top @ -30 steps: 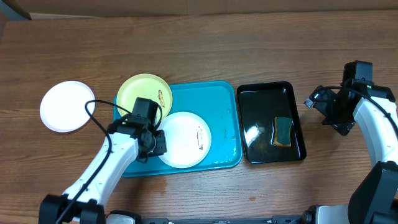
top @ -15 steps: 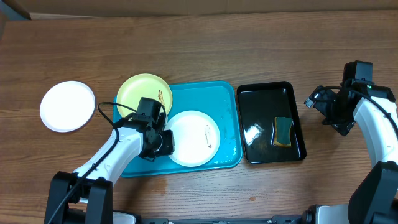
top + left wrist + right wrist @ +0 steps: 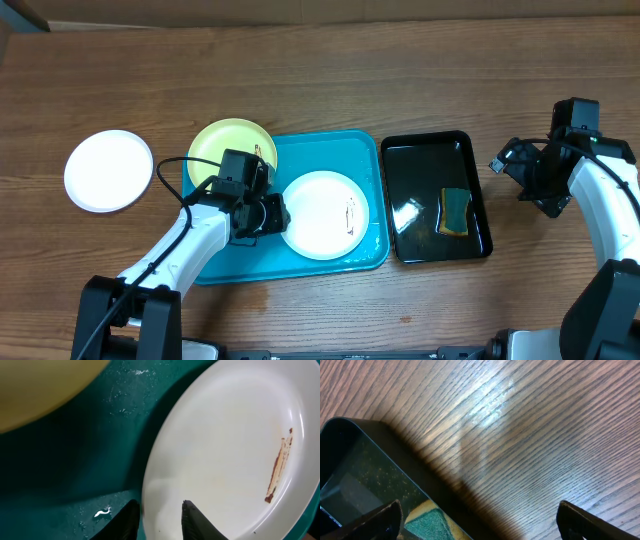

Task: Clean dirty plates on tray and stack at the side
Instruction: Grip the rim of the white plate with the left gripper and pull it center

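A white plate (image 3: 320, 215) with a brown smear lies on the turquoise tray (image 3: 340, 150), right of centre. My left gripper (image 3: 278, 215) is partly open around its left rim. In the left wrist view the fingers (image 3: 160, 520) straddle the rim of this plate (image 3: 225, 450), and the smear (image 3: 280, 467) shows near the far edge. A yellow-green plate (image 3: 225, 150) with a small smear overlaps the tray's back left corner. A clean white plate (image 3: 108, 170) lies on the table at the far left. My right gripper (image 3: 515, 170) is open and empty above bare wood.
A glossy black tray (image 3: 420, 170) stands right of the turquoise tray and holds a green and yellow sponge (image 3: 456, 212). The right wrist view shows the black tray's corner (image 3: 350, 460), the sponge (image 3: 430, 522) and wood table.
My left gripper has moved right across the tray, and the white plate with the smear has slid right with it. The right arm has not moved.
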Controlling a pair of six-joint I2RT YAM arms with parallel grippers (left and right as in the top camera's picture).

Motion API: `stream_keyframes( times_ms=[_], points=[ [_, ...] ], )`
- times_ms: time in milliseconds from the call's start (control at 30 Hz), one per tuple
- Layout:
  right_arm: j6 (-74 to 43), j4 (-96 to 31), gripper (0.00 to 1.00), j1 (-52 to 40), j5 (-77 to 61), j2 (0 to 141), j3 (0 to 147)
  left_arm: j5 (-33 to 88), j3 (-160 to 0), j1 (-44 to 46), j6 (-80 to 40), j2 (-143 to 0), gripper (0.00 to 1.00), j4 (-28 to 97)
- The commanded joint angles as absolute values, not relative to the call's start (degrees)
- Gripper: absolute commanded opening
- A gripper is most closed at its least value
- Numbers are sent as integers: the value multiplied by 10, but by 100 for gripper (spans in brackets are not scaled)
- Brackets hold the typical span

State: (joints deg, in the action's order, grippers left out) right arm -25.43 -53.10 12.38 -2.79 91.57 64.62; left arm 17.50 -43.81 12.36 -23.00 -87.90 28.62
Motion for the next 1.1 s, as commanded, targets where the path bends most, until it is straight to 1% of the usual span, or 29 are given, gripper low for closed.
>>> stream_keyframes(
  times_ms=[0, 133, 267, 433, 500, 600, 667, 900, 1067],
  points=[
    [-253, -528, 100, 126, -31, 916, 656, 143, -449, 124, -236, -882, 29, 291],
    [-253, -528, 100, 126, -31, 916, 656, 131, -449, 128, -229, -882, 22, 292],
    [-253, -528, 100, 126, -31, 916, 656, 116, -448, 139, -229, -889, 22, 291],
    [-253, -528, 100, 126, -31, 916, 656, 98, -448, 149, -229, -896, 16, 284],
    [-253, -528, 100, 126, -31, 916, 656, 99, -448, 149, -229, -896, 13, 282],
    [-253, -528, 100, 126, -31, 916, 656, 98, -448, 149, -229, -896, 4, 282],
    [-253, -528, 100, 126, -31, 916, 656, 92, -448, 149, -235, -896, 4, 283],
    [-253, -528, 100, 126, -31, 916, 656, 53, -448, 149, -321, -896, 4, 291],
    [-253, -528, 100, 126, -31, 916, 656, 38, -448, 149, -355, -896, 4, 294]
  ],
)
